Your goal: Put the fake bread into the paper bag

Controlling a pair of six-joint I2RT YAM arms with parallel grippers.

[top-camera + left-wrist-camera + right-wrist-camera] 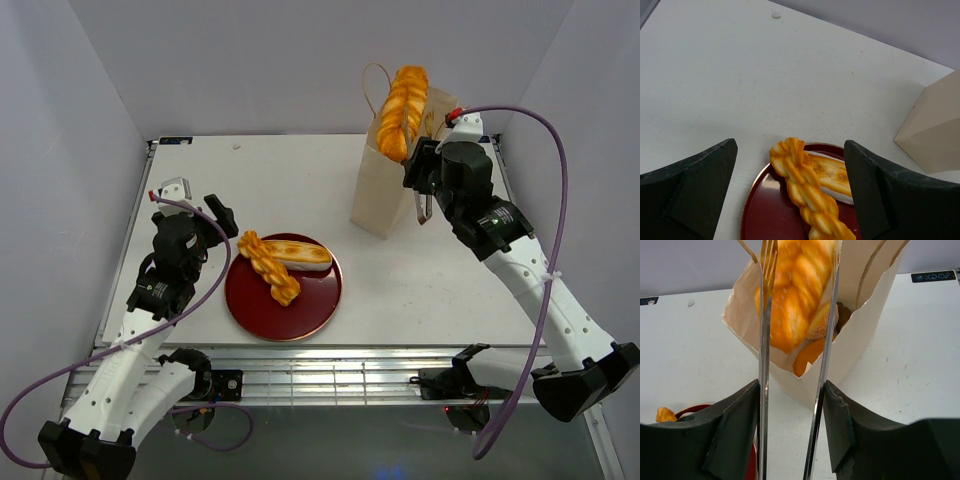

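The paper bag (pixel 380 190) stands upright at the back right, mouth open. My right gripper (pixel 421 172) is half open around metal tongs (pixel 425 208), and the tongs pinch a glossy braided loaf (pixel 403 108) held upright with its lower end in the bag's mouth. In the right wrist view the loaf (pixel 792 295) sits between the tong arms (pixel 764 365), with other pastries (pixel 809 357) down in the bag (pixel 855 355). A second braided loaf (pixel 268 266) and a pale long roll (pixel 300 252) lie on the plate. My left gripper (pixel 198 202) is open and empty, left of the plate.
The dark red round plate (pixel 310 310) lies at front centre; it also shows in the left wrist view (pixel 765 215) under the loaf (pixel 807 192) and roll (pixel 835 175). Grey walls close in the white table on three sides.
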